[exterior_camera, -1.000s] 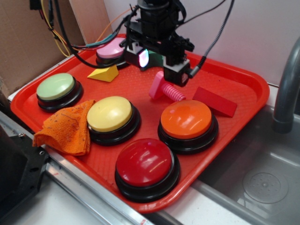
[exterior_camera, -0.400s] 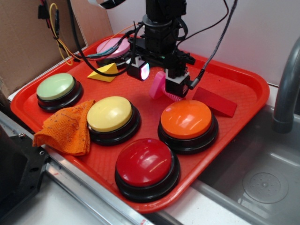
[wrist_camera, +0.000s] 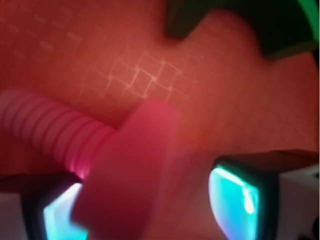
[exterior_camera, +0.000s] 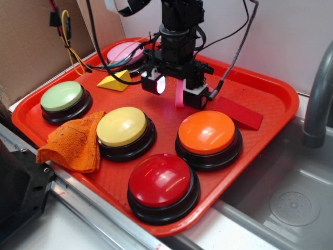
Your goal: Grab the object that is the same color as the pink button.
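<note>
1. A red tray (exterior_camera: 260, 91) sits on the counter (exterior_camera: 78, 229), beside a grey sink (exterior_camera: 291, 192) on the right with a grey faucet pipe (exterior_camera: 317, 99). A cardboard panel (exterior_camera: 26, 47) stands at the left and a white wall (exterior_camera: 291, 36) at the back.
2. The tray holds five round buttons on black bases: the red button (exterior_camera: 161, 179) nearest the front edge, an orange button (exterior_camera: 207, 133), a yellow button (exterior_camera: 122, 126), a green button (exterior_camera: 62, 96) at the left, and the pink button (exterior_camera: 122, 52) at the far corner, partly hidden by cables.
3. The black gripper (exterior_camera: 174, 89) hangs low over the middle of the tray, between the pink button and the orange one.
4. An orange cloth (exterior_camera: 73, 143) lies crumpled at the tray's front-left, touching the yellow button's base.
5. A red wedge block (exterior_camera: 239, 113) lies just right of the gripper; a yellow wedge (exterior_camera: 115, 80) lies to its left.
6. The pink bolt (exterior_camera: 179, 94) sits between the jaws. In the wrist view its blocky head (wrist_camera: 130, 170) lies between the two lit pads and the ribbed shaft (wrist_camera: 55, 132) points left over the tray. The jaws stand on either side of it, but they are not yet clenched on it.
</note>
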